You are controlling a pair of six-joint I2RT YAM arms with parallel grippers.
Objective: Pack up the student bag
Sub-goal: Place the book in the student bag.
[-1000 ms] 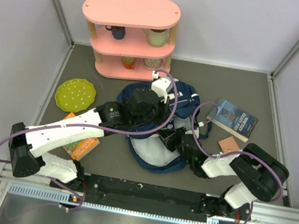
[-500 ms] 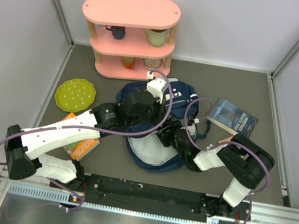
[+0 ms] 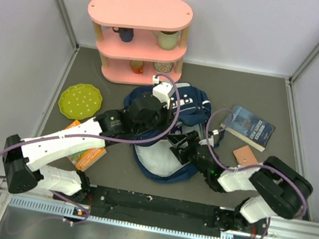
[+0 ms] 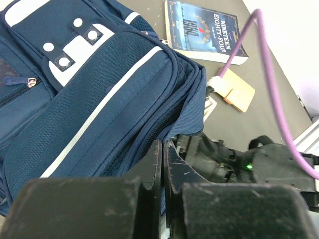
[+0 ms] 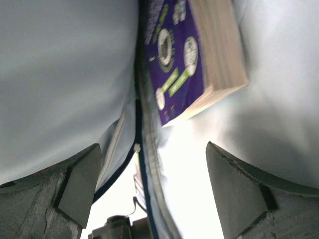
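Your dark grey table (image 3: 274, 102) carries: pink shelf unit (image 3: 140, 11) at back, green plate (image 3: 80, 100) left, orange booklet (image 3: 92, 156) front-left, student bag (image 3: 198, 104) centre, "Nineteen Eighty-Four" paperback (image 3: 248, 127) w/ tan wallet (image 3: 244, 153) right.

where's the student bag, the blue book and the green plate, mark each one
student bag (image 4: 119, 64), left wrist view, navy panel above the white stripe
blue book (image 3: 249, 128), top view, middle of its cover
green plate (image 3: 80, 100), top view, its centre

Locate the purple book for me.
Right wrist view, upper middle: the purple book lies inside the bag, against its pale lining, just beyond the open right gripper. The top view does not show it.
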